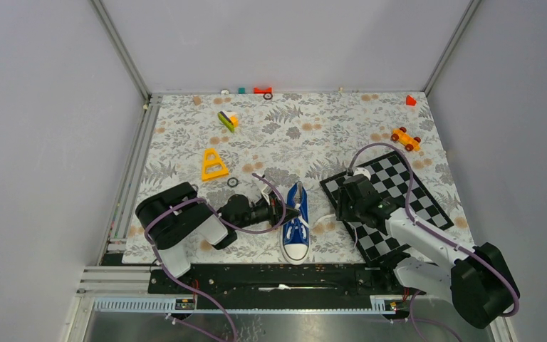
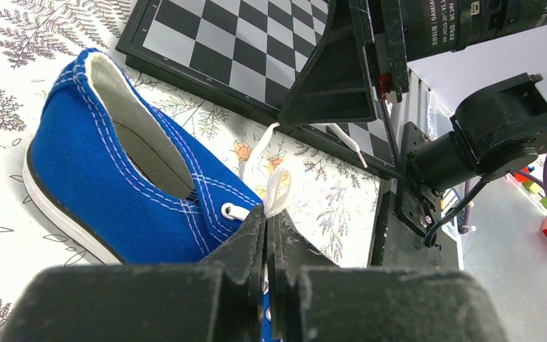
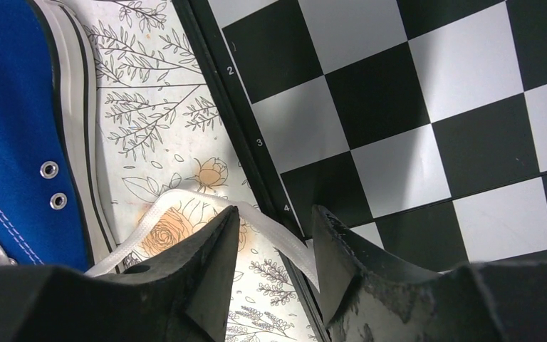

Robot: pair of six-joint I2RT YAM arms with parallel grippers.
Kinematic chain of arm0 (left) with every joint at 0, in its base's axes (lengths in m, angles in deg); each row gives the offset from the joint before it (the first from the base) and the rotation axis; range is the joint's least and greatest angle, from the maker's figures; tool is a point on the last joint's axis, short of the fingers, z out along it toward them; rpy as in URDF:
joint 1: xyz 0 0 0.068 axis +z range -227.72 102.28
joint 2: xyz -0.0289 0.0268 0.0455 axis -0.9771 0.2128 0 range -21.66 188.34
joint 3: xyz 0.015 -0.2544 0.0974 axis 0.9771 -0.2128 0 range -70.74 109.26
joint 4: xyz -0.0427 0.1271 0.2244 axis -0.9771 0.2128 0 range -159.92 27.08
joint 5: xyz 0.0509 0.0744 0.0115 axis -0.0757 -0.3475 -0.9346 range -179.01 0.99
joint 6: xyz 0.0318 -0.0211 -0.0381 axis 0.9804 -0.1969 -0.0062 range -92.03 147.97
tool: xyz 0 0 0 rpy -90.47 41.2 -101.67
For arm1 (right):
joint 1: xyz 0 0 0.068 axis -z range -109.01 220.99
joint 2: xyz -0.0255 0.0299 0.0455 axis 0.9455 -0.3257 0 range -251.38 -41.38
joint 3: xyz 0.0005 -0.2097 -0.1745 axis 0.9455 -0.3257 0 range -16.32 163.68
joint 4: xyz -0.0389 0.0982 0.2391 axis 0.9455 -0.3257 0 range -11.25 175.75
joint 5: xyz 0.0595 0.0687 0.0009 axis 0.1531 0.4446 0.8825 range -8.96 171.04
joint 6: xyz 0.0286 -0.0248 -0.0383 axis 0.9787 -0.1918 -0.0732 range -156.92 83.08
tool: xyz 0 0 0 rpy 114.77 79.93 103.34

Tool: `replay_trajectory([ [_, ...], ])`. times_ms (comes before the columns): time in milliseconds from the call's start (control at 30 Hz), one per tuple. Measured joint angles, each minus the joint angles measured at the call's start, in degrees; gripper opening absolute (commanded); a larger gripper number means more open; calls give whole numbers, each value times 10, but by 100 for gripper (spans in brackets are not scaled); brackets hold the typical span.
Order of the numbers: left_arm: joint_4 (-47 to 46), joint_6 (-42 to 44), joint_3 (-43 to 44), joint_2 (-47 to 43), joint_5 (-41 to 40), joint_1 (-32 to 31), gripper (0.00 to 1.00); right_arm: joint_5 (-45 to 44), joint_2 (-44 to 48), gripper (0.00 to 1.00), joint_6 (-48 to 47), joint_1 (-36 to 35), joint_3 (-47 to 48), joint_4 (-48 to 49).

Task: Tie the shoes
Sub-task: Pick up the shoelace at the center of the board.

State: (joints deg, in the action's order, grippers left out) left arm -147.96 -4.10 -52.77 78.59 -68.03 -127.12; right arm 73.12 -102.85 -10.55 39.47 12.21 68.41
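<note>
While the left hand point(image 2: 266, 214) pinches a lace point(image 2: 278, 191), the right hand point(image 3: 276, 214) gapes above floral cloth point(image 3: 158, 107) (grey walls point(image 1: 43, 107)).

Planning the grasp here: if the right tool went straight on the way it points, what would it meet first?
Probably the white lace, which crosses the gap between the open right tool's fingers. Right behind it lie the tablecloth and the chessboard's black edge; depth is unclear.

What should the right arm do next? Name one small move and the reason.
Probably close the right gripper: its jaws stand open astride the white lace lying at the chessboard edge, while the left gripper is shut on a lace strand at the sneaker.
</note>
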Motion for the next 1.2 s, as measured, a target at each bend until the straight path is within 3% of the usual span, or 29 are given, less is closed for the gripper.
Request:
replay_trajectory([
  [433,0,-4,0,0,0,0,0,-20,-2,52,5,-38,6,-20],
  [533,0,-6,0,0,0,0,0,-28,-4,45,7,-48,9,-28],
  [833,0,-10,0,0,0,0,0,-60,-56,0,9,-56,42,-47],
  [1033,0,-10,0,0,0,0,0,-71,-49,0,9,-56,44,-55],
  [1200,0,-10,1,0,1,0,0,-64,28,0,9,-56,44,-63],
])
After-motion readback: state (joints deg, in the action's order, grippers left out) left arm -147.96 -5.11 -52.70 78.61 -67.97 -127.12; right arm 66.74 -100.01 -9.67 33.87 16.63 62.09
